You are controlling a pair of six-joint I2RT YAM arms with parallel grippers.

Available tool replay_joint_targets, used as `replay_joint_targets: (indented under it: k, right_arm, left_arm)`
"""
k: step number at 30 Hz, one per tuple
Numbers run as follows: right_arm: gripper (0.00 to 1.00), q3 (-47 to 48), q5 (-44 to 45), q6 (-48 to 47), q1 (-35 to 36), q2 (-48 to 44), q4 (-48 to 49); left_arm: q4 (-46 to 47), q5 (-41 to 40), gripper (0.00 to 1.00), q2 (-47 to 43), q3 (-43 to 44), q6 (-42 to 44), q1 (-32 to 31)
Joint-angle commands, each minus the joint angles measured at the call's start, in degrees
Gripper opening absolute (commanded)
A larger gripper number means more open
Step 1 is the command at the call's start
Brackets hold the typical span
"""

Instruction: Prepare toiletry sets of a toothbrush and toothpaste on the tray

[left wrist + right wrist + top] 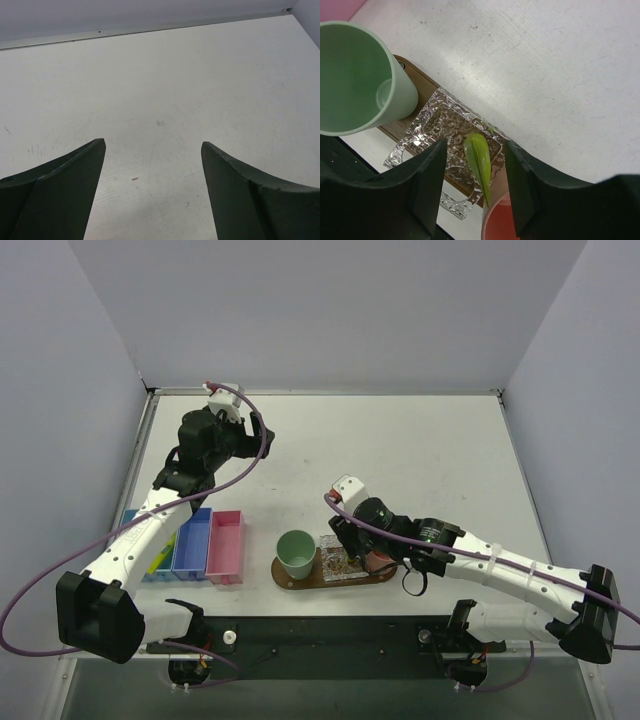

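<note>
The tray [296, 582] is a brown oval board near the table's front edge, also seen in the right wrist view as the tray [421, 81]. On it stand a pale green cup [355, 75], a clear glass dish [437, 122] and a salmon cup [506, 224]. A green toothpaste tube [479, 160] stands flat end up in the glass dish. My right gripper [476, 150] is open around the tube, with a gap on each side. My left gripper [153, 145] hangs open over bare table, far back on the left. No toothbrush shows.
Left of the tray sit a pink bin [226, 545] and a blue bin [190, 540], and a further bin [160, 555] holds yellow-green items. The green cup [296, 553] stands at the tray's left end. White walls close in the table.
</note>
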Motion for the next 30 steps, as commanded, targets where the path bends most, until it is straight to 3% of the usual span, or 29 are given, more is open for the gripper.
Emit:
replay_joint_targets:
  k: [1,3,10,14,21,28,30]
  right_arm:
    - [0.49,0.8,1.7,0.4,0.4,-2.7,0.8]
    - [0.56,1.2,1.8,0.4,0.2,-3.4,1.0]
    - [0.61,4.0,-2.2,-0.6,-5.2,-5.8,2.0]
    - [0.62,4.5,-5.9,-1.7,-11.9,-8.3,3.2]
    - [0.63,6.6,-9.6,-2.9,-20.0,-8.0,4.7]
    - [0.63,7.4,-12.0,-2.4,-21.4,-8.0,5.7]
    - [0.63,7.3,-12.4,-2.1,-21.4,-8.1,5.8]
  left_arm:
    - [0.7,0.1,0.88,-0.9,0.8,0.3,-0.2]
    - [0.5,-0.4,0.88,-1.2,0.9,0.2,-0.2]
    - [-3.1,-5.4,0.89,-3.8,-0.8,-2.4,-0.2]
    - [-12.4,-16.0,0.91,-5.5,-0.8,-9.6,2.5]
    - [-25.0,-17.3,0.93,-14.1,-8.0,-24.6,20.3]
    - [-42.4,-30.9,0.94,-18.1,-7.9,-31.1,29.1]
    - [-47.5,-31.3,0.92,-17.2,-7.5,-31.9,33.0]
